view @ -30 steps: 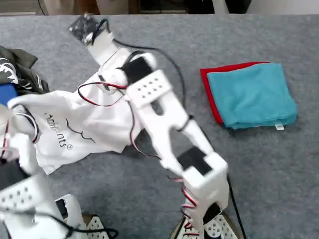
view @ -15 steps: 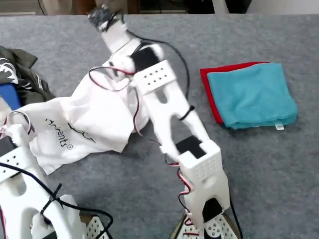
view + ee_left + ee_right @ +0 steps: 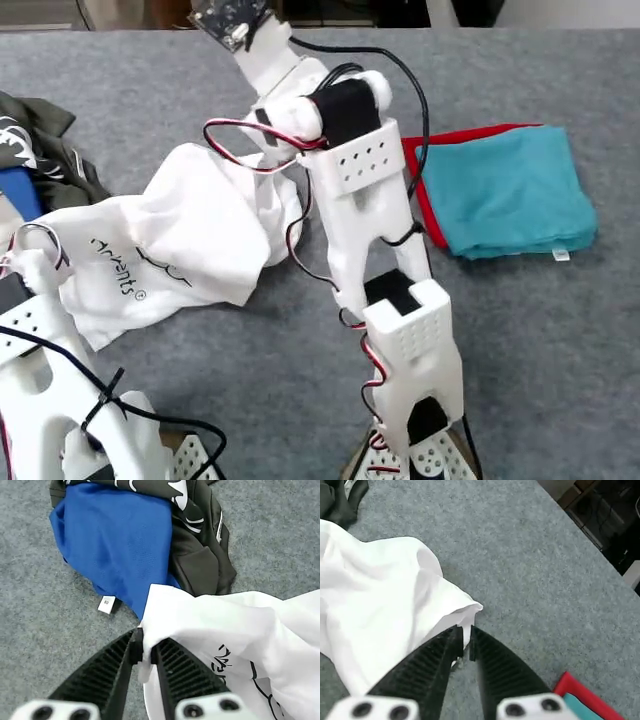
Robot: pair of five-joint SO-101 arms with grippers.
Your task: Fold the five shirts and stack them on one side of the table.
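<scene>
Left gripper (image 3: 142, 647) is clamped on a corner of the white shirt (image 3: 180, 240); right gripper (image 3: 465, 639) is shut but empty above its far edge. Shirt lies bunched between the arms, not flat. The left bite is thin, right at the hem, so tension could pull it free. Blue shirt (image 3: 115, 540) and dark shirt (image 3: 200, 555) sit against the left corner and may drag along. Right arm is near the teal shirt (image 3: 505, 190) stacked on the red shirt (image 3: 420, 175); a swing could scuff the stack.

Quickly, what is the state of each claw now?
Left claw: closed on the white shirt.
Right claw: closed, empty.
</scene>
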